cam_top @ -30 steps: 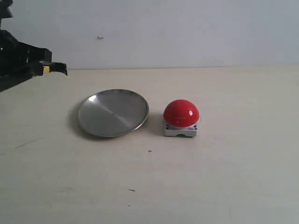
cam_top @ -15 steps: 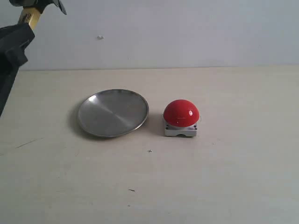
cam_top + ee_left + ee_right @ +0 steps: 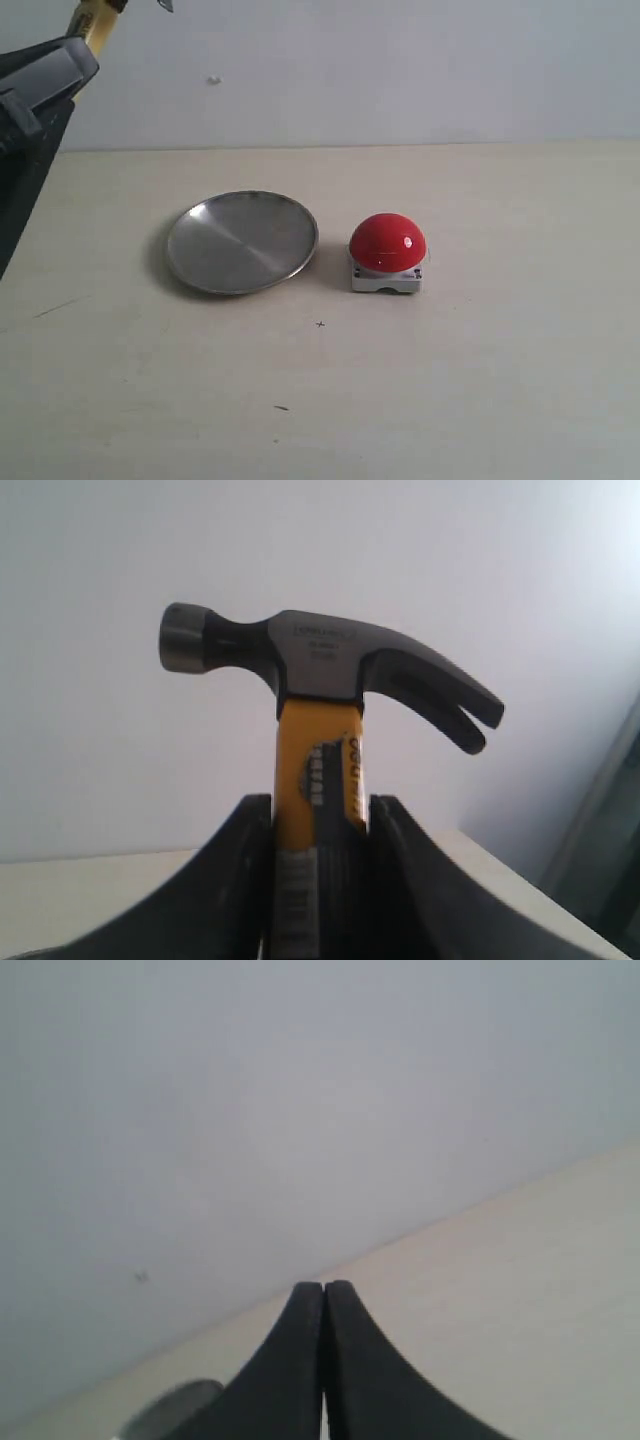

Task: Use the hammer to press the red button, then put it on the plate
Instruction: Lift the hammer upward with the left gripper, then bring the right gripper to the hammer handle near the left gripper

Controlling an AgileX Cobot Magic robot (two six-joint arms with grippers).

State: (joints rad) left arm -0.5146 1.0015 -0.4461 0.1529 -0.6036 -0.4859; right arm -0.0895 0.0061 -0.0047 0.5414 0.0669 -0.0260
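Lifted since a second ago, the left arm (image 3: pixel 28 140) now holds the hammer (image 3: pixel 320 660) upright near the top left corner of the exterior view, where its head is mostly cut off.

The desk (image 3: pixel 460 380) carries the plate (image 3: pixel 243 242) left of centre and the red button (image 3: pixel 388 242) just to its right, close but apart. The hammer is high above the desk and well left of both. The left jaws are clamped on its handle where the yellow neck meets the black grip. The right jaws are pressed together on nothing.

The risks lie in the long reach ahead. The plate sits between hammer and button, so a low pass could clip its rim. Since the button is a smooth dome, an off-centre strike may glance off or shove its base. A hard press could also twist the handle between the jaws.
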